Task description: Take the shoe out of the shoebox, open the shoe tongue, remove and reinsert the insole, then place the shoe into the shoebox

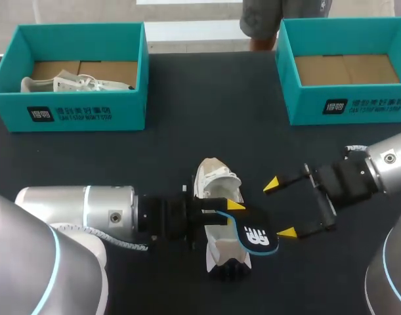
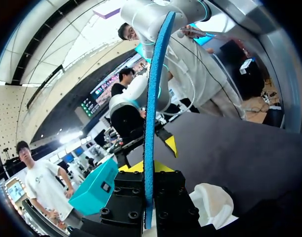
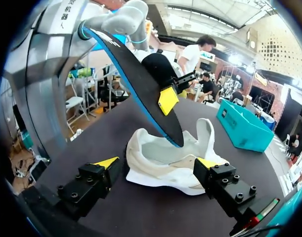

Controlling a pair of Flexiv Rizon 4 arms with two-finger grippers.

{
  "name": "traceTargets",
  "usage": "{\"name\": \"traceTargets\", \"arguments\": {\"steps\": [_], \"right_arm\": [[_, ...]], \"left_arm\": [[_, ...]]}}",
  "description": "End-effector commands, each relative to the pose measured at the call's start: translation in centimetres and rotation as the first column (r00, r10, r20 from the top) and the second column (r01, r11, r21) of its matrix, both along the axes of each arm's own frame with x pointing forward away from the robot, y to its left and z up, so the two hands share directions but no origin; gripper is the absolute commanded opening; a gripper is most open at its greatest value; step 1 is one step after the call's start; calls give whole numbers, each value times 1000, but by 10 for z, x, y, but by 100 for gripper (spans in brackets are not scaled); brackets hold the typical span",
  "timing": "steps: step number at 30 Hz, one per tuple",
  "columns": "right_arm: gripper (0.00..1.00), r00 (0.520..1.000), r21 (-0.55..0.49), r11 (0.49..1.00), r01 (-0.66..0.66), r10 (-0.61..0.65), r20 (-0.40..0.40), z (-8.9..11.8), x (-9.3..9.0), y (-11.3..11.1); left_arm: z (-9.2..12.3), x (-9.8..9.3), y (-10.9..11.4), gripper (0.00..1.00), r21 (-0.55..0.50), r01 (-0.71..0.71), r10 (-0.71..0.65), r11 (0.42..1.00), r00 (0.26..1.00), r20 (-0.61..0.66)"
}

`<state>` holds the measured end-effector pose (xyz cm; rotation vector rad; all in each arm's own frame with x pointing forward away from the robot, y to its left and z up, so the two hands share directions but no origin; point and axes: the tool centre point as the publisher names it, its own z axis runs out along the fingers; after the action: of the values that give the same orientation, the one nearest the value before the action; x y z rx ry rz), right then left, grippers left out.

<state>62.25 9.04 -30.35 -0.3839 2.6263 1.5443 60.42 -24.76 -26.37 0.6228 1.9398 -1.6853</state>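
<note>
In the middle of table (image 1: pixel 187 131), toward the front — shoe (image 1: pixel 216 178). Above its right side, insole (image 1: pixel 254 237), clamped in left gripper (image 1: pixel 234 209) from the left. Just right of insole, right gripper (image 1: pixel 280 209). At far-left corner, left shoebox (image 1: pixel 69 115) with second shoe (image 1: pixel 75 84) inside — at far-right corner, right shoebox (image 1: pixel 348 108).

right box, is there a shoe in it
No, the right box shows only a bare brown cardboard floor, while a white shoe lies in the left box.
</note>
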Motion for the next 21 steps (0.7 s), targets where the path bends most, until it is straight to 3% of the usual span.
{"name": "traceTargets", "arguments": {"steps": [1, 15, 21], "right_arm": [[100, 1000, -59, 998, 22, -21, 23, -6, -5, 21], [100, 998, -154, 986, 59, -62, -18, -11, 6, 24], [100, 994, -135, 987, 90, -96, -45, -10, 9, 23]], "left_arm": [[0, -2, 0, 0, -2, -4, 4, 1000, 1000, 1], [0, -2, 0, 0, -2, -4, 4, 1000, 1000, 1], [0, -2, 0, 0, -2, -4, 4, 1000, 1000, 1]]}}
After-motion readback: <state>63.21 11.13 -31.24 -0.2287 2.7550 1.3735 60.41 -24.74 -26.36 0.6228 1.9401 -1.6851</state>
